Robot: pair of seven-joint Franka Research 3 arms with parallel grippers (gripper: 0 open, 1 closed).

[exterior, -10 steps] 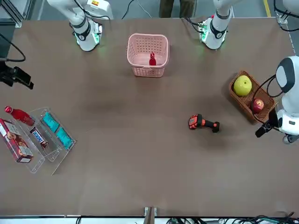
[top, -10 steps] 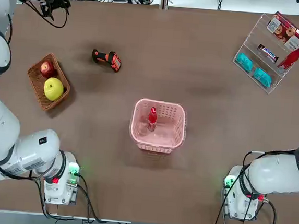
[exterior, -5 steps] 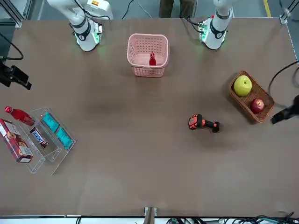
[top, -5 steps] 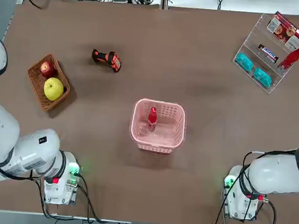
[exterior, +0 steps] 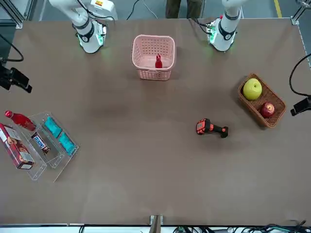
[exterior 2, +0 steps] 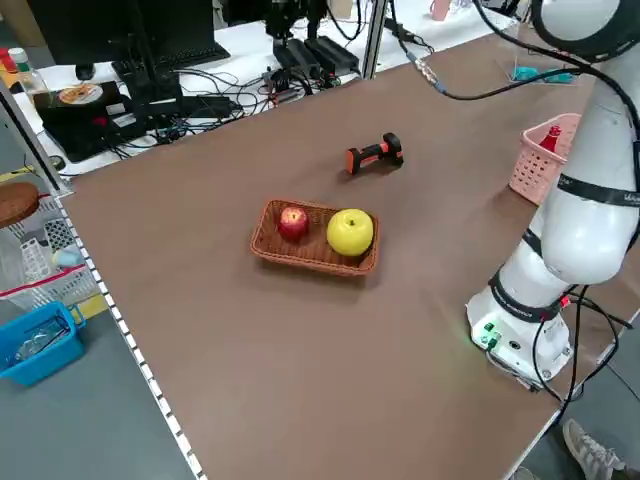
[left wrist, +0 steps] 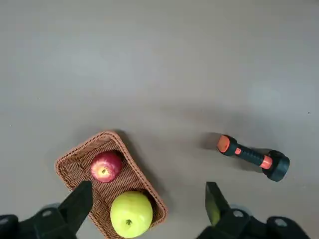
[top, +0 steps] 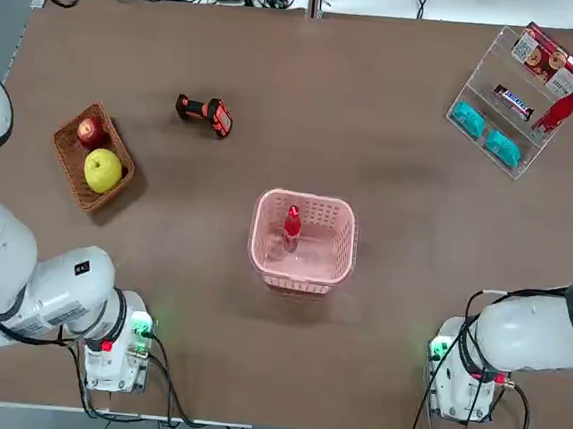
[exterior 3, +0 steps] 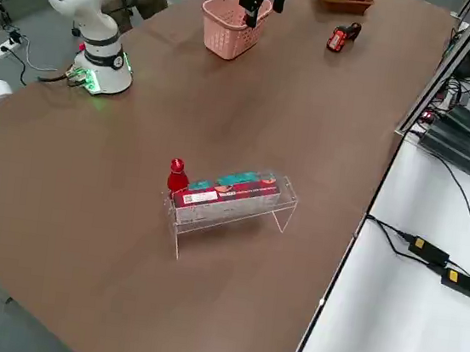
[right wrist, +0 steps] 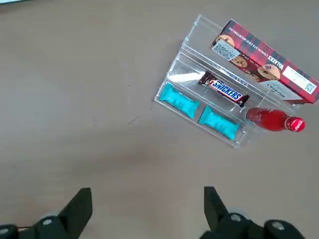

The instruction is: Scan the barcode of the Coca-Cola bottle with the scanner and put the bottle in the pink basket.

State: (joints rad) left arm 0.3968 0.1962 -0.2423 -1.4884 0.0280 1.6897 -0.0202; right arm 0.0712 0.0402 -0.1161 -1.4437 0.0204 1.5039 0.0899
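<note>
Both grippers are seen spread wide and empty: the left gripper (left wrist: 144, 211) is held high over the wicker basket (left wrist: 75, 162) of fruit and the scanner (left wrist: 251, 158), the right gripper (right wrist: 144, 211) above the clear rack (right wrist: 184, 55). The Coca-Cola bottle (top: 291, 226) is stood upright inside the pink basket (top: 301, 279) (mid-table, between the arm bases).
</note>
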